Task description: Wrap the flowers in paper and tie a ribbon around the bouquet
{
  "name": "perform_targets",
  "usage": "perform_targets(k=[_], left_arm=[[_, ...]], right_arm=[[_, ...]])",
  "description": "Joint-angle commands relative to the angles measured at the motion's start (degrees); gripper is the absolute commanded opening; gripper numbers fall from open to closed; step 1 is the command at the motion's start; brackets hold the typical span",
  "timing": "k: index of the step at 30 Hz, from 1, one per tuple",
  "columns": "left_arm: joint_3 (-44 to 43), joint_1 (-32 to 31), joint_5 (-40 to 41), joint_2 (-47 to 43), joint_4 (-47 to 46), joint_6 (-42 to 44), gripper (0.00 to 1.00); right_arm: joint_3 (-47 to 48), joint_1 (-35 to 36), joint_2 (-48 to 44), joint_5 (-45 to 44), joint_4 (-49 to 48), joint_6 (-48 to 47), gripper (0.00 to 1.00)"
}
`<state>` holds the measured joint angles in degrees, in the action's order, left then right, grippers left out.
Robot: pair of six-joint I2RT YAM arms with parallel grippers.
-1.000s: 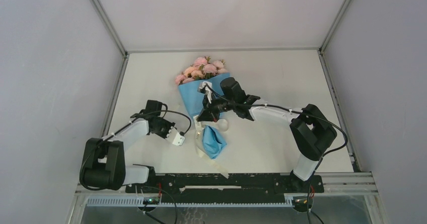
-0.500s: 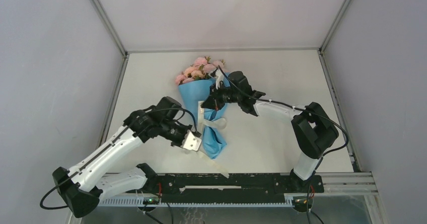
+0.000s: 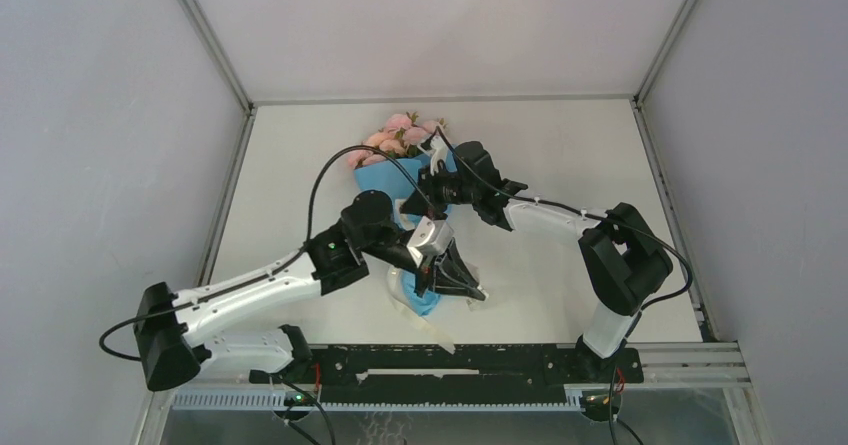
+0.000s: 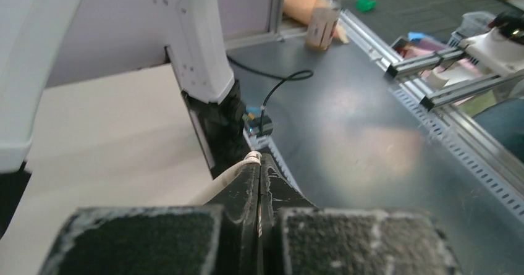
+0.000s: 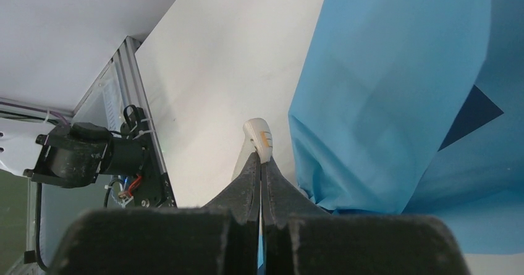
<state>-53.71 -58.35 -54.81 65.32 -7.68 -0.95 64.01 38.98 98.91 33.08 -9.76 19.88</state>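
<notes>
Left claw (image 3: 472,290) just swung across from left side, now right of bouquet (image 3: 378,180) near end, pinched shut on ribbon (image 4: 238,171). Right claw (image 3: 408,207) clamped on ribbon too, over wrap. Bouquet lies mid-desk (image 3: 560,145), blooms far. I judge tying under way.

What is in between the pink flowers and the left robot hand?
In the top view, the blue paper cone lies there, with the right gripper over it, pinching the ribbon. The left gripper, also pinching ribbon, is beside the cone's narrow end.
</notes>
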Motion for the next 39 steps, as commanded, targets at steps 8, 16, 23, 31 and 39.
perform_targets(k=[8,16,23,31,39], left_arm=[[2.0,-1.7,10.4,8.4,-17.4,9.0,0.0],[8.5,-3.4,17.0,10.7,-4.7,35.0,0.3],[8.5,-3.8,23.4,5.4,5.7,45.7,0.87],[9.5,2.8,25.5,-13.0,21.6,42.1,0.89],[20.7,28.4,30.2,-21.3,9.7,0.9,0.55]], right_arm=[[0.5,-1.2,-1.7,2.1,1.0,-3.1,0.0],[0.5,-1.8,-2.2,4.2,3.4,-7.5,0.0],[0.5,-1.1,-2.9,2.7,5.0,-8.9,0.0],[0.6,1.6,-3.5,-2.2,6.8,-8.0,0.0],[0.6,4.5,-5.6,-3.7,4.3,-5.6,0.0]])
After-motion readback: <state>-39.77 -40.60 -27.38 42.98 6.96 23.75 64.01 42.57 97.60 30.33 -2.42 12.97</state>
